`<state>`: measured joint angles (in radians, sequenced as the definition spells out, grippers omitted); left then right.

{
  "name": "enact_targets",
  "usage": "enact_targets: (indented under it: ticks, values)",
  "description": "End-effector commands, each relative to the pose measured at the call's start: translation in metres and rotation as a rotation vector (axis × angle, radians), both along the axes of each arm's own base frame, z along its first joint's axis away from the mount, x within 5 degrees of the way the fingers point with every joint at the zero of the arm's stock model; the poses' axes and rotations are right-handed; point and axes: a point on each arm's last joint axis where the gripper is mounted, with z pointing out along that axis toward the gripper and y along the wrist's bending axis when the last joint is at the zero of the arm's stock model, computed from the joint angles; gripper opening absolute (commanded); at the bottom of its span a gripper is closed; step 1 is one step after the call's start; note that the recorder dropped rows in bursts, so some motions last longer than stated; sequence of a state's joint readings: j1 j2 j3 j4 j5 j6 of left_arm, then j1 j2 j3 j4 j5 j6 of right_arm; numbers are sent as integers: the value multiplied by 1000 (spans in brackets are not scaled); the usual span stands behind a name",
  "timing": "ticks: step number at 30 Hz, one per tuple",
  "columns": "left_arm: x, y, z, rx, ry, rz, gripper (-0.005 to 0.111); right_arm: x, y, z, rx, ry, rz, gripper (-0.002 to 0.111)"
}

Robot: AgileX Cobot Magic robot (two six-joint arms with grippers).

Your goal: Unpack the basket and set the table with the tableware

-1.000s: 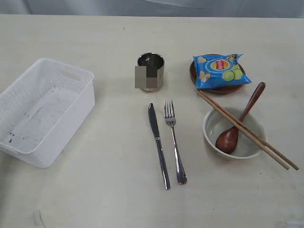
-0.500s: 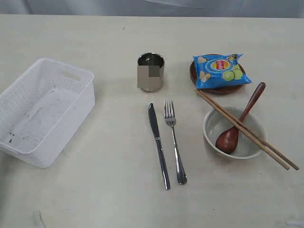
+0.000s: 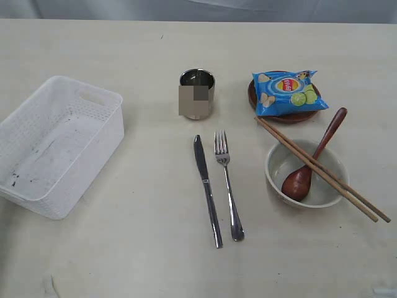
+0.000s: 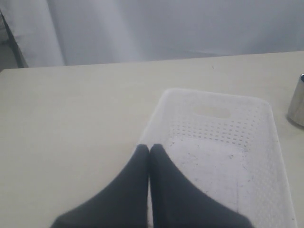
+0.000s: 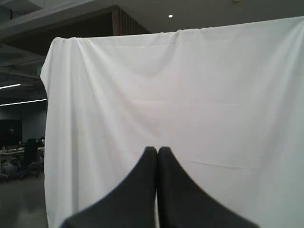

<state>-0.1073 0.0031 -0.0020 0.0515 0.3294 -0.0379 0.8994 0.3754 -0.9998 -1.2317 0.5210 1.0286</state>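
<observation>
The white lattice basket (image 3: 59, 144) stands empty at the left of the table (image 3: 136, 248); the left wrist view looks into the basket (image 4: 223, 156). A steel knife (image 3: 206, 189) and fork (image 3: 227, 185) lie side by side in the middle, behind them a steel cup (image 3: 196, 93). At the right, wooden chopsticks (image 3: 319, 168) rest across a cream bowl (image 3: 276, 177) holding a dark wooden spoon (image 3: 312, 158). A brown plate (image 3: 251, 94) sits behind the bowl. My left gripper (image 4: 149, 148) is shut and empty short of the basket. My right gripper (image 5: 157, 150) is shut and empty, facing a white curtain. Neither arm shows in the exterior view.
A blue chip bag (image 3: 286, 92) lies on the brown plate. A grey-white curtain (image 5: 190, 95) hangs beyond the table's far edge. The steel cup (image 4: 298, 102) shows at the border of the left wrist view.
</observation>
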Motion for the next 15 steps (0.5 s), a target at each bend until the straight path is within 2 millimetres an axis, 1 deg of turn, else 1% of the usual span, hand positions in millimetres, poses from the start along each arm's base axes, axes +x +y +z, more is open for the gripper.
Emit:
enact_targets:
  ticks: [1,8,15]
  values:
    - [0,0,0,-2,-11,-8,0,-11,-12,-1,28,-46,0,-1]
    - [0,0,0,-2,-11,-8,0,-23,-27,-3,83,-65,15,-1]
    - [0,0,0,-2,-11,-8,0,-30,-36,-5,109,-85,16,-1]
